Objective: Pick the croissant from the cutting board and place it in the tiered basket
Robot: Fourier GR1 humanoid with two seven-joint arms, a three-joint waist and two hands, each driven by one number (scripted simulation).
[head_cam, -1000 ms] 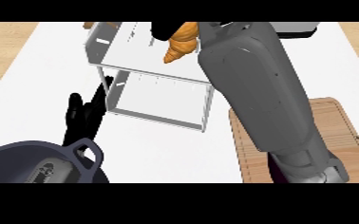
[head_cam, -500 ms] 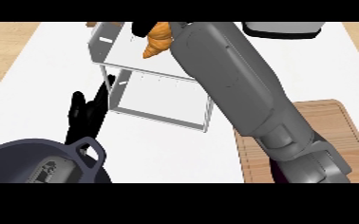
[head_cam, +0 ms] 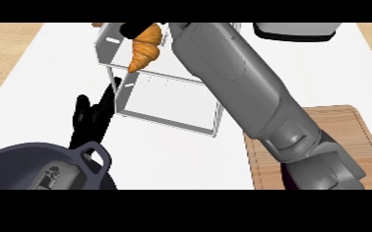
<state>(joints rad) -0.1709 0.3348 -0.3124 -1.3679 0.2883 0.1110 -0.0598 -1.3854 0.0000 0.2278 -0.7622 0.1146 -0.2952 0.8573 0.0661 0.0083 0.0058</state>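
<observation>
Right hand [head_cam: 134, 29] clasps the croissant [head_cam: 145, 49] by its top end over the basket [head_cam: 108, 49] — light, flaky (crushable) — left hand [head_cam: 91, 118] rests, fingers straight.

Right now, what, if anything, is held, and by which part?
The right hand holds the croissant by its upper end, over the tiered basket. The left hand holds nothing.

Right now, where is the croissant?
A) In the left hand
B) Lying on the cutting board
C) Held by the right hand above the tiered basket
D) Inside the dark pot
C: the right hand holds the croissant over the tiered basket, well away from the cutting board.
</observation>
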